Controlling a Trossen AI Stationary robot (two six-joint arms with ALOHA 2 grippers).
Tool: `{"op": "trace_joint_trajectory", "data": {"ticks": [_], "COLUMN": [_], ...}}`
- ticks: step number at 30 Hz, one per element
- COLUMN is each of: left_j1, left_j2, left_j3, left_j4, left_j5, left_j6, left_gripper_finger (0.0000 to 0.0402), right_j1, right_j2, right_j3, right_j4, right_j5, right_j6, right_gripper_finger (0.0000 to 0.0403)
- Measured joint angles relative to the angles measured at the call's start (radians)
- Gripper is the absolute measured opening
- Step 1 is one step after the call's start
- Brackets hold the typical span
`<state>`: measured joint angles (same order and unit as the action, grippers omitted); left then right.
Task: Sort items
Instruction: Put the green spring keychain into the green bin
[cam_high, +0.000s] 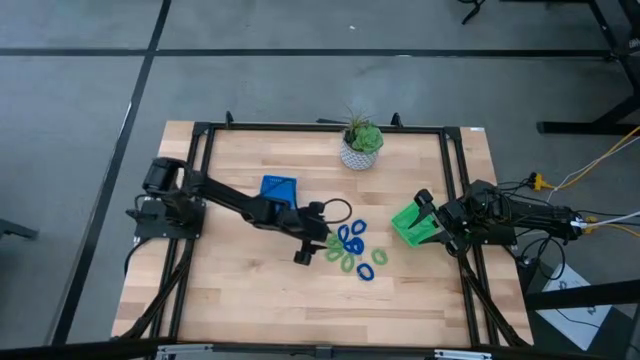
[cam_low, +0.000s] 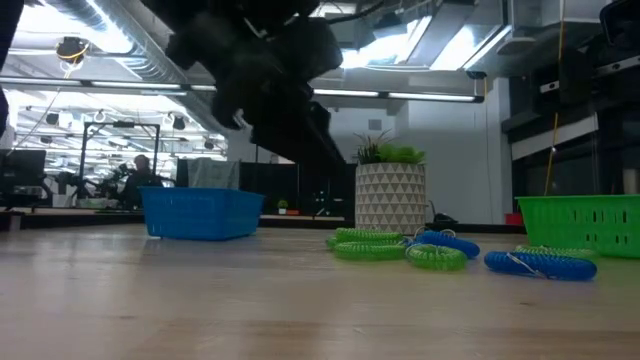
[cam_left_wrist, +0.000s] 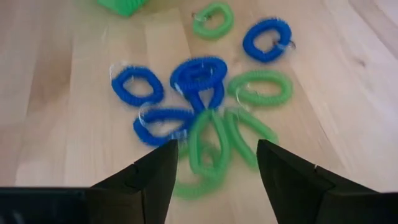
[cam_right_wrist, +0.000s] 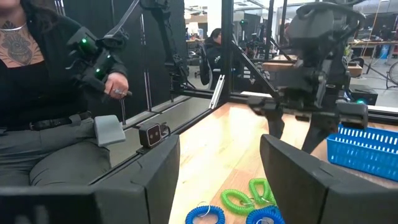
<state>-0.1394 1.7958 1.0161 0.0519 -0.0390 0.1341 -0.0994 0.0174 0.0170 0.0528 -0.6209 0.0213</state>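
Observation:
Several small coil rings, blue (cam_left_wrist: 199, 78) and light green (cam_left_wrist: 208, 146), lie flat in a loose pile on the wooden table right of centre (cam_high: 352, 250); they also show in the low view (cam_low: 400, 247). My left gripper (cam_left_wrist: 214, 158) is open, reaching over the pile's left edge (cam_high: 318, 243) with its fingers on either side of the green rings, above them. My right gripper (cam_right_wrist: 221, 168) is open and empty at the table's right, above the green tray (cam_high: 412, 224).
A square blue tray (cam_high: 279, 189) stands left of centre, behind my left arm. A potted plant (cam_high: 360, 146) stands at the far edge. A black frame runs around the table (cam_high: 200, 130). A seated person (cam_right_wrist: 43, 93) shows beyond the table's edge.

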Motion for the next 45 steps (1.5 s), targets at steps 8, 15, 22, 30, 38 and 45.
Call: {"op": "trace_joint_trajectory", "data": {"ticks": [8,15,22,30,38,45], "left_j1": [0.02,0.045,0.042,0.043,0.043,0.043], "left_j2": [0.063,0.062,0.116,0.162,0.162,0.162], "left_j3": [0.007,0.007,0.006,0.006,0.006,0.006], "left_j4": [0.102,0.102,0.113,0.113,0.114,0.112], "left_j5": [-0.003,0.017,0.034,-0.028,-0.046,-0.003], "left_j6": [0.002,-0.033,-0.042,-0.042,-0.042,-0.042], "left_gripper_finger": [0.0208,0.0201,0.0195,0.0193,0.0181,0.0146], "right_j1": [0.0,0.0,0.0,0.0,0.0,0.0], "right_j2": [0.0,0.0,0.0,0.0,0.0,0.0], "right_j3": [0.0,0.0,0.0,0.0,0.0,0.0], "right_j4": [0.0,0.0,0.0,0.0,0.0,0.0], "right_j5": [0.0,0.0,0.0,0.0,0.0,0.0], "right_j6": [0.0,0.0,0.0,0.0,0.0,0.0], "right_gripper_finger": [0.022,0.022,0.022,0.022,0.022,0.022]}}
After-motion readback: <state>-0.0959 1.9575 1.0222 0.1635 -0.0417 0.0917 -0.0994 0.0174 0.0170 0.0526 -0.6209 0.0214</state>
